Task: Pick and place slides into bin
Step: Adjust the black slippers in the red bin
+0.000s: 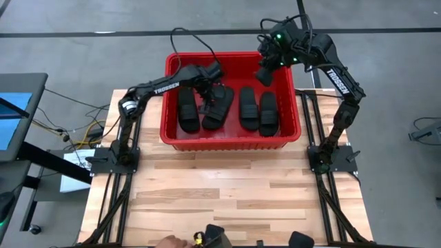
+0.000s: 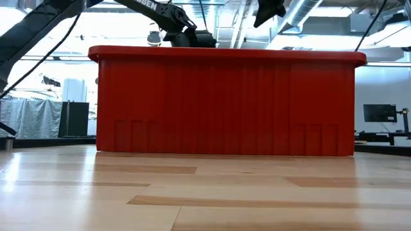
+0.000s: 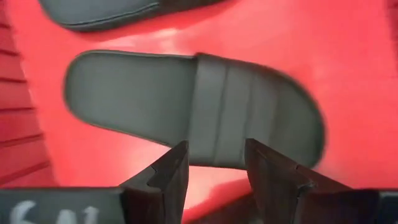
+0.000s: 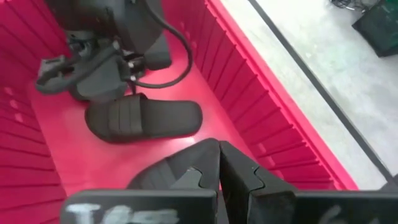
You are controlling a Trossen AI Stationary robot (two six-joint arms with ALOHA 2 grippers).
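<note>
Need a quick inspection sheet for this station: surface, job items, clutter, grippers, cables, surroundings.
Surface: wooden table, bare in front of the bin.
Job's things: four black slides lie side by side inside the red bin; none seen outside it.
Clutter: small dark objects at the table's near edge, too small to identify.
Grippers: left gripper open, low inside the bin over a slide, holding nothing; right gripper shut and empty, above the bin's far right corner.
Cables: black cable loops over the bin's far rim; loose wires left of the table.
Surroundings: grey floor, monitor in the background.
</note>
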